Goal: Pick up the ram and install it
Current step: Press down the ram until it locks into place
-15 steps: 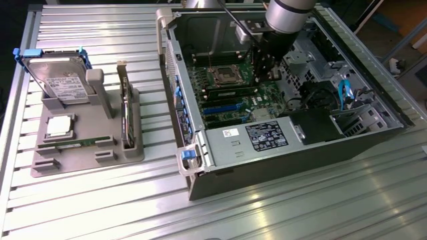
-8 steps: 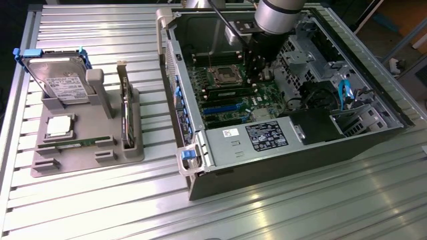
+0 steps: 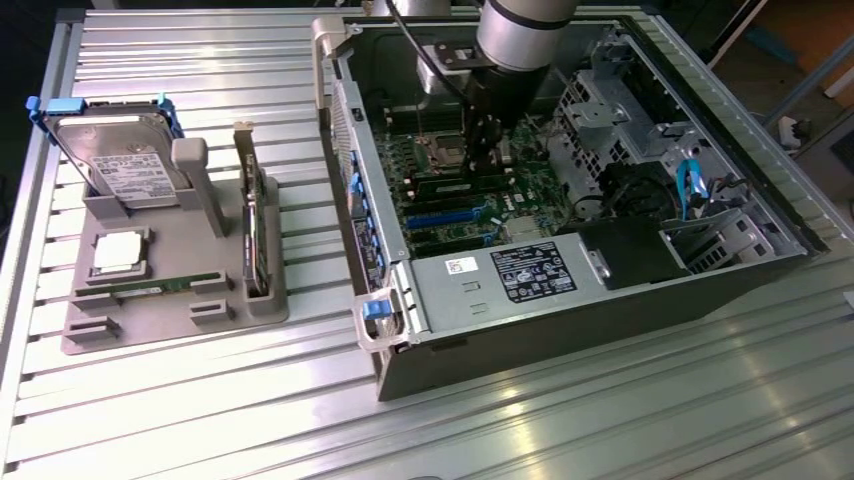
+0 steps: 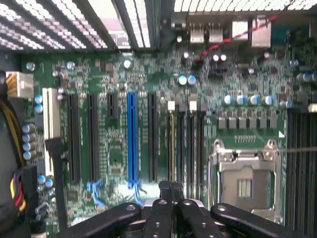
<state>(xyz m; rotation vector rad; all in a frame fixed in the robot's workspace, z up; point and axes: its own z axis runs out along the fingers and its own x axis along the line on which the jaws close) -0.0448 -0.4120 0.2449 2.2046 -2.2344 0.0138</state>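
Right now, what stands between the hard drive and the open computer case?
In the exterior view, a card stands on edge in the gray holder, between the hard drive and the case.

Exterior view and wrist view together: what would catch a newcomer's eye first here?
The open computer case lying on its side on the slatted metal table, with the robot arm reaching down into it. Its end effector is shut just above the green motherboard, near the empty CPU socket. At the exterior view's left, a grey holder carries a silver hard drive.
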